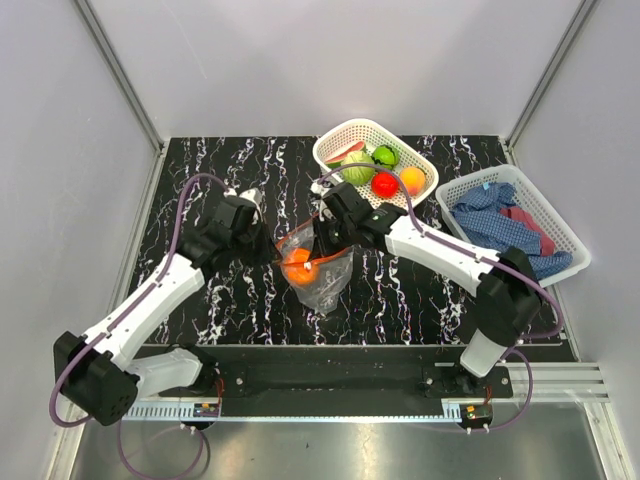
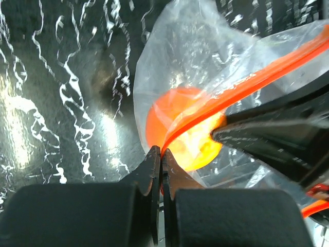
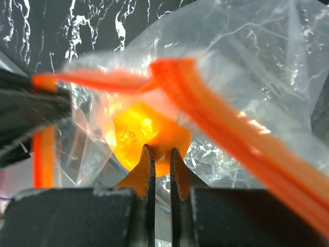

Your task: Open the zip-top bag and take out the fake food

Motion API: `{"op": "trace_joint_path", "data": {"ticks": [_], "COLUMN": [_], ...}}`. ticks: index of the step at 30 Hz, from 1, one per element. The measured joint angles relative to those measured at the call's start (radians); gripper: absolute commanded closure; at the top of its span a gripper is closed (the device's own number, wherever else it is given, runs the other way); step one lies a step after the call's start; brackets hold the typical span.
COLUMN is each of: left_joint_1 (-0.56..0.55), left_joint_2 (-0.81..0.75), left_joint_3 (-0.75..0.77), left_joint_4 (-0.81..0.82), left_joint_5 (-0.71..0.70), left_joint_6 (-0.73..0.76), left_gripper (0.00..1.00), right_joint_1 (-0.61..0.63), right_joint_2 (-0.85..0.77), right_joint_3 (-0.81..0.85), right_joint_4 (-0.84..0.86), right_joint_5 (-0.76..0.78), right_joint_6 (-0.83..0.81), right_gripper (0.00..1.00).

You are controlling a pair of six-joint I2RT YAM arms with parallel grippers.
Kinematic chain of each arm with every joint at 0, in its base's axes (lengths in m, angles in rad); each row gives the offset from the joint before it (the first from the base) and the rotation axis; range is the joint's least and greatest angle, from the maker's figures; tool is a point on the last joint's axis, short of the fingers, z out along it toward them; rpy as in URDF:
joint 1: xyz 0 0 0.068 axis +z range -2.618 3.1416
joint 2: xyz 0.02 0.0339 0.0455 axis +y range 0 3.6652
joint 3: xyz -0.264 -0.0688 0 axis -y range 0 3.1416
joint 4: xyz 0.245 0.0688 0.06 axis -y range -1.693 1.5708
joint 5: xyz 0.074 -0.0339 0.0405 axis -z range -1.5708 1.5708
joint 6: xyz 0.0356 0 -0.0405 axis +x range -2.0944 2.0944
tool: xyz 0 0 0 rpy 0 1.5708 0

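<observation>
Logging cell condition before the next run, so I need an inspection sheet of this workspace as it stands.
Surface: black marbled tabletop, nothing spilled seen.
Job's things: zip-top bag mid-table, orange ball inside; other fake food in a white basket.
Clutter: second basket holding cloths.
Grippers: left gripper shut on the bag's orange zip strip; right gripper shut on the bag's film.
Cables: purple cable looping off the left arm, apart from the bag.
Surroundings: grey walls, nothing else seen.
</observation>
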Motion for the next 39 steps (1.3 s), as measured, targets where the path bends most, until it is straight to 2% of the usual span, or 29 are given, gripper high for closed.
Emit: {"op": "trace_joint_path", "data": {"ticks": [6, 11, 15, 20, 25, 27, 28, 31, 39], "left_joint_1": [-0.069, -0.160, -0.166, -0.164, -0.164, -0.164, -0.164, -0.164, -0.164], "left_joint_2": [0.027, 0.080, 0.111, 0.116, 0.118, 0.126, 0.131, 0.157, 0.197], "left_joint_3": [0.106, 0.138, 0.138, 0.138, 0.135, 0.133, 0.133, 0.133, 0.116], "left_joint_4": [-0.029, -0.029, -0.042, -0.059, -0.062, -0.061, -0.060, -0.051, -0.027], "left_joint_5": [-0.027, -0.031, -0.043, -0.066, -0.059, -0.048, -0.043, -0.010, 0.064], "left_joint_6": [0.015, 0.013, 0.015, 0.021, 0.024, 0.024, 0.024, 0.024, 0.023], "left_gripper": [1.00, 1.00, 1.00, 1.00, 1.00, 1.00, 1.00, 1.00, 1.00], "right_joint_1": [0.008, 0.008, 0.008, 0.008, 0.008, 0.008, 0.008, 0.008, 0.008], "right_joint_2": [-0.004, 0.069, 0.117, 0.107, 0.050, 0.015, 0.004, -0.023, -0.029], "right_joint_3": [0.027, 0.173, 0.258, 0.182, -0.013, -0.074, -0.086, -0.090, -0.134], "right_joint_4": [-0.068, -0.103, -0.106, -0.085, -0.109, -0.136, -0.151, -0.179, -0.169], "right_joint_5": [0.068, 0.105, 0.109, 0.084, 0.061, 0.063, 0.065, 0.069, 0.057], "right_joint_6": [-0.002, 0.044, 0.074, 0.080, 0.081, 0.079, 0.080, 0.072, 0.061], "right_gripper": [1.00, 1.00, 1.00, 0.98, 0.78, 0.74, 0.68, 0.61, 0.21]}}
